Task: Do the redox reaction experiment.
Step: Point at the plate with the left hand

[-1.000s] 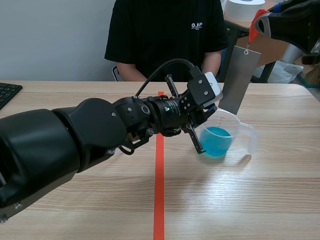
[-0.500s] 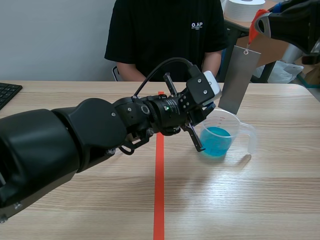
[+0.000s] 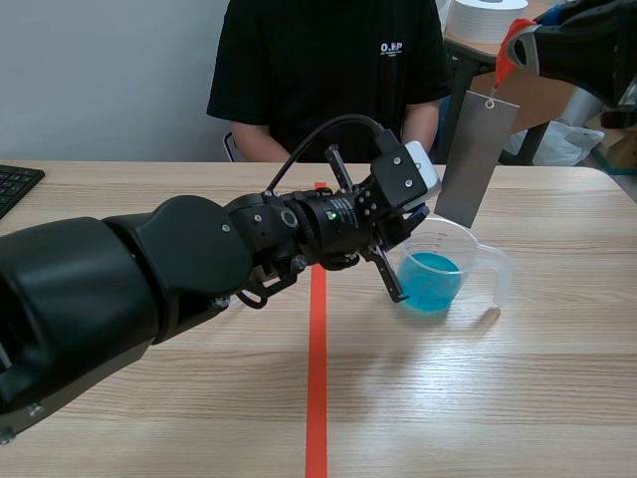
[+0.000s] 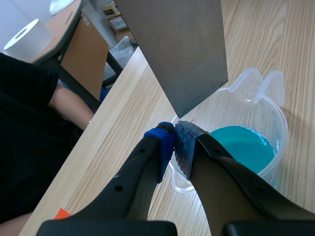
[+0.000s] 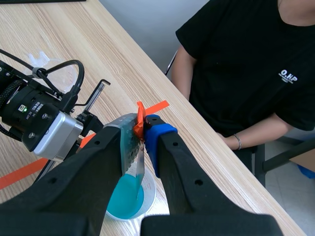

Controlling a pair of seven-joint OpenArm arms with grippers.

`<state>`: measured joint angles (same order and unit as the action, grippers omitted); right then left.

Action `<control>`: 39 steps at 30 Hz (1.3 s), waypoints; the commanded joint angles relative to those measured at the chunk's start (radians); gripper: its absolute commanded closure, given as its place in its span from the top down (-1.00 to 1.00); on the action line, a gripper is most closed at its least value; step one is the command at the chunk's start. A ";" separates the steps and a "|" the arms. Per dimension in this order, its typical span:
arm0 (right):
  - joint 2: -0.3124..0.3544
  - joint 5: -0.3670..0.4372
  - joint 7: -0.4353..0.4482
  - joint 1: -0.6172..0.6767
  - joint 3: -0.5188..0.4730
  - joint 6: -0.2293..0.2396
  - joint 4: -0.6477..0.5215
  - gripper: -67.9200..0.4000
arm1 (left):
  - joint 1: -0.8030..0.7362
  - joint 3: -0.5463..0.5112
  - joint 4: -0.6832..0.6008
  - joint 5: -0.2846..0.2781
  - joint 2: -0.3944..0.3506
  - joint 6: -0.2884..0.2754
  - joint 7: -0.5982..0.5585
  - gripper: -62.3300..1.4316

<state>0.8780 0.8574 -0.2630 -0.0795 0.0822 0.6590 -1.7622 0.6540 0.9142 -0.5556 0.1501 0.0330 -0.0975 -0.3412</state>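
Hardly anything shifted: the left hand [image 4: 173,145] stayed shut just above the beaker [image 3: 474,255] rim, and the right hand [image 5: 142,130] kept pinching the metal plate [image 3: 476,159] by its orange tab [image 5: 140,118] overhead, so dipping remained undone.

You've got the left arm [image 3: 189,269] coming in from pic's left, crossing the orange tape line [image 3: 317,398] on the wood table [image 3: 518,398]. The left gripper [image 3: 418,223] sits at the far-left rim of the clear beaker [image 3: 476,254], which has blue liquid [image 3: 432,276] low inside. Top right, the right gripper [image 3: 523,45] has an orange tag [image 3: 510,55] sticking out, w/ a grey metal plate [image 3: 476,159] hanging from it, tilted. The plate's lower edge is just above the beaker's back rim; can't tell if they touch. A person in a black tee [image 3: 328,70] sits opposite. There's a keyboard corner [image 3: 15,184] far left and a white roll [image 3: 488,18] behind.
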 commanded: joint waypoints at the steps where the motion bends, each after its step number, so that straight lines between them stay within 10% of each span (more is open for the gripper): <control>1: 0.013 0.011 0.016 -0.018 -0.017 -0.007 -0.008 -0.94 | 0.017 -0.004 -0.014 -0.003 0.014 0.006 -0.016 -0.81; 10: 0.013 0.011 0.026 -0.018 -0.017 -0.007 -0.008 -0.94 | -0.021 -0.004 -0.081 -0.055 -0.087 -0.005 -0.013 -0.81; 22: 0.013 0.010 0.026 -0.017 -0.017 -0.007 -0.008 -0.94 | -0.263 -0.069 -0.611 -0.271 -0.558 -0.002 0.080 -0.81; 31: 0.008 0.000 0.026 -0.015 -0.017 -0.007 -0.008 -0.94 | -0.717 -0.341 -0.880 -0.334 -0.842 0.050 0.077 -0.81; 39: -0.007 -0.016 0.046 -0.014 -0.016 -0.006 0.021 -0.94 | -1.200 -0.665 -0.912 -0.353 -0.875 0.109 0.065 -0.81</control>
<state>0.8730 0.8406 -0.2382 -0.0795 0.0822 0.6590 -1.7546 -0.5388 0.2501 -1.4670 -0.1959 -0.8593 0.0074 -0.2581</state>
